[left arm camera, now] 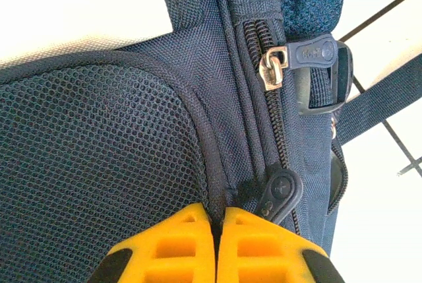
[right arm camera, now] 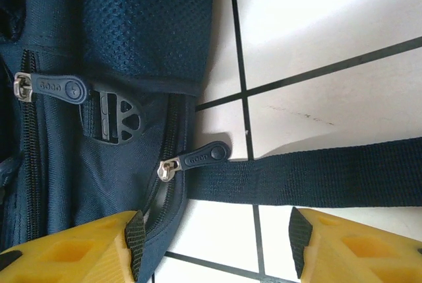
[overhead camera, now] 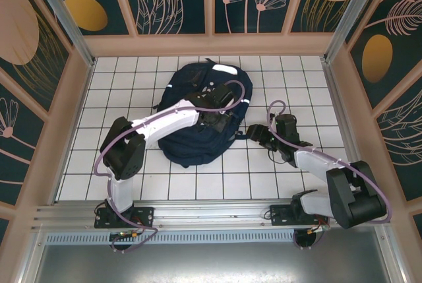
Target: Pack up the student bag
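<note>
The student bag (overhead camera: 191, 141), dark navy with white patches, lies flat in the middle of the tiled table. My left gripper (overhead camera: 213, 117) reaches over its middle. In the left wrist view its yellow fingers (left arm camera: 178, 247) are shut, pinching the bag's piped seam (left arm camera: 211, 184) beside a black zipper pull (left arm camera: 280, 194). My right gripper (overhead camera: 259, 135) sits low at the bag's right edge. Its jaws (right arm camera: 214, 243) stand open: one finger rests against the bag's edge, the other over bare tile. A zipper pull (right arm camera: 201, 156) and a dark strap (right arm camera: 316, 177) lie just ahead of them.
Further zipper pulls (left arm camera: 310, 52) (right arm camera: 56, 88) and a plastic buckle (right arm camera: 115, 115) sit on the bag's side. Patterned walls (overhead camera: 46, 98) close the table in on three sides. White tile (overhead camera: 297, 78) surrounds the bag.
</note>
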Motion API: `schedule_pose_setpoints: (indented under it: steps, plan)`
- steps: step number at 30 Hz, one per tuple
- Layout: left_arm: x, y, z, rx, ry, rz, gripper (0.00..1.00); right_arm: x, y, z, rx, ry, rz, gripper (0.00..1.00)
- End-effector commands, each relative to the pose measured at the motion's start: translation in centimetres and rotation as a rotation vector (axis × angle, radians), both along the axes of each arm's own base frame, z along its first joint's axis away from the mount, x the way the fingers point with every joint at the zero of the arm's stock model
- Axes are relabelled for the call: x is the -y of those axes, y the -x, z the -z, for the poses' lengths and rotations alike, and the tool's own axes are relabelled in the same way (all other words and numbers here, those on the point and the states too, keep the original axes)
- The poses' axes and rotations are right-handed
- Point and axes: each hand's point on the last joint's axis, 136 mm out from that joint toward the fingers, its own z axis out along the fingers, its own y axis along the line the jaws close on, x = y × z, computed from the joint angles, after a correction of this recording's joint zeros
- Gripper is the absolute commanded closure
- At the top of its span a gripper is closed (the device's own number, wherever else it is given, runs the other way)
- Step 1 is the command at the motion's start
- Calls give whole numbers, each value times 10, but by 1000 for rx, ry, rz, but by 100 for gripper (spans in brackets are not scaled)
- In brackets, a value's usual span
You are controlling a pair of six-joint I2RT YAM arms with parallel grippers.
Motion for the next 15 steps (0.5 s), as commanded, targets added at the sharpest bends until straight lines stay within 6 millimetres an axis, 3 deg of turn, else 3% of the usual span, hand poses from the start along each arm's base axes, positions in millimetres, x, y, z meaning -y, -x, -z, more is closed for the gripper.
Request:
schedule_pose_setpoints:
  steps: [1, 4, 8, 12, 15]
  plan:
    - [-4, -26, -28, 38, 122, -50, 100, -12, -1, -16, 71, -10, -57, 39]
    - [-9, -37, -50, 17, 257, -87, 100, -17, -3, -22, 152, 82, -85, 36]
    - [-18, -46, -72, 33, 337, -113, 100, -25, -9, -44, 370, 188, -122, 33]
    - [-24, -50, -85, 45, 377, -125, 100, -26, -1, -72, 667, 246, -171, 33]
    - [-34, -54, -91, 58, 390, -143, 100, -22, 2, -72, 739, 303, -194, 36]
